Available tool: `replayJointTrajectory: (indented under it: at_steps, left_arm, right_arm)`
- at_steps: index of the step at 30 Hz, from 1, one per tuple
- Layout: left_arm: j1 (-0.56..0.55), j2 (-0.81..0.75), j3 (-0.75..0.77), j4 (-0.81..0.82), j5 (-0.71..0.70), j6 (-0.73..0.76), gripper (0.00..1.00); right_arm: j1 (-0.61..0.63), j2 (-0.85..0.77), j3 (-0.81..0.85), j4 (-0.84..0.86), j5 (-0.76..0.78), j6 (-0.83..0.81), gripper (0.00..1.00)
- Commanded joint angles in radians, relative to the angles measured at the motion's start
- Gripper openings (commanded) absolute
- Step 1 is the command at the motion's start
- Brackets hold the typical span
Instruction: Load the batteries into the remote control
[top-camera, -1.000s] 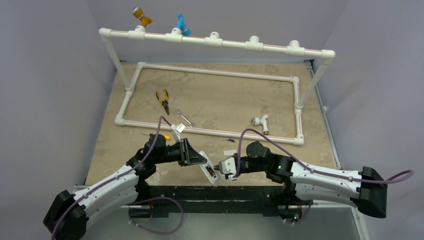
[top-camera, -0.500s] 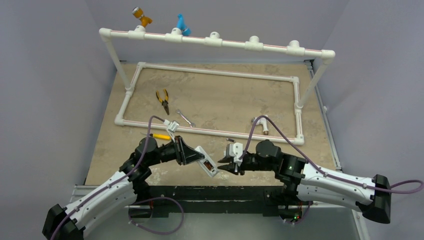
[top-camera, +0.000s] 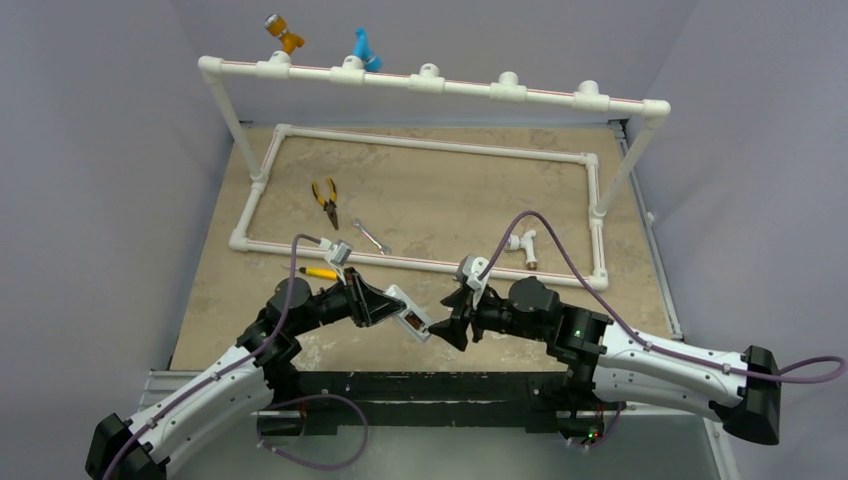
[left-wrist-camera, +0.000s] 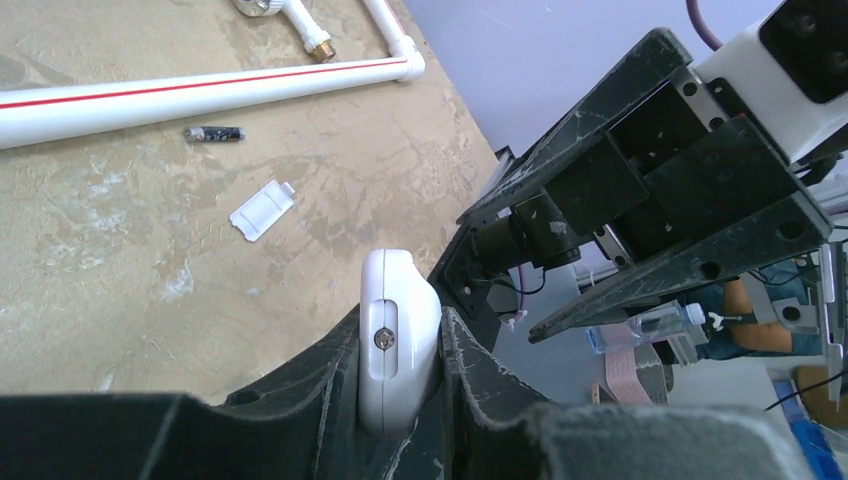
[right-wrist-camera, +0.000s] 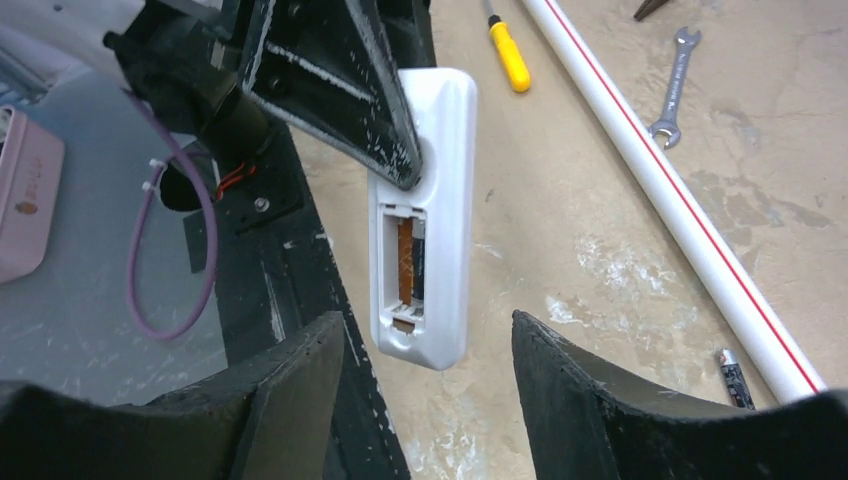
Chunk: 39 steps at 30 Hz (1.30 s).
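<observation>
The small, slim white plastic remote control (right-wrist-camera: 447, 180) is clamped in the left gripper (left-wrist-camera: 400, 345) and held off the table. Its open back compartment faces the right gripper (right-wrist-camera: 430, 400), whose jaws stand apart and empty. One thin dark cylindrical battery (right-wrist-camera: 418, 262) appears seated inside. The second battery (left-wrist-camera: 215, 133) lies on the tan tabletop (left-wrist-camera: 100, 250) just beside the long white plastic pipe (left-wrist-camera: 150, 95). It looks light, rigid, smooth and apt to roll, so pinching it across its middle seems safest.

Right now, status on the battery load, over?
Left gripper shut on remote control. Right gripper open, empty. One battery in compartment, second battery on table by pipe. Nothing blocking.
</observation>
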Motion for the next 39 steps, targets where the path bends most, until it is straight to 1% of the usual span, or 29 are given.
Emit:
replayJointTrajectory:
  at_steps: [1, 8, 11, 22, 32, 39]
  left_arm:
    - [-0.004, 0.01, 0.008, 0.07, -0.013, 0.007, 0.0]
    - [-0.003, 0.007, 0.006, 0.067, -0.011, -0.011, 0.0]
    - [-0.003, 0.017, 0.007, 0.073, -0.001, -0.018, 0.0]
    - [-0.005, 0.045, 0.01, 0.101, 0.022, -0.029, 0.0]
    - [-0.005, 0.044, 0.007, 0.107, 0.025, -0.035, 0.0]
    - [-0.005, 0.034, 0.004, 0.107, 0.027, -0.039, 0.0]
  right_arm:
    - [0.004, 0.03, 0.011, 0.098, 0.11, 0.058, 0.62]
    - [0.022, 0.125, 0.012, 0.175, 0.11, 0.046, 0.62]
    - [0.032, 0.161, 0.015, 0.187, 0.137, 0.027, 0.62]
    - [0.049, 0.203, 0.003, 0.235, 0.182, 0.012, 0.57]
    - [0.078, 0.264, 0.028, 0.229, 0.207, -0.013, 0.49]
    - [0.092, 0.287, 0.042, 0.217, 0.242, -0.023, 0.36]
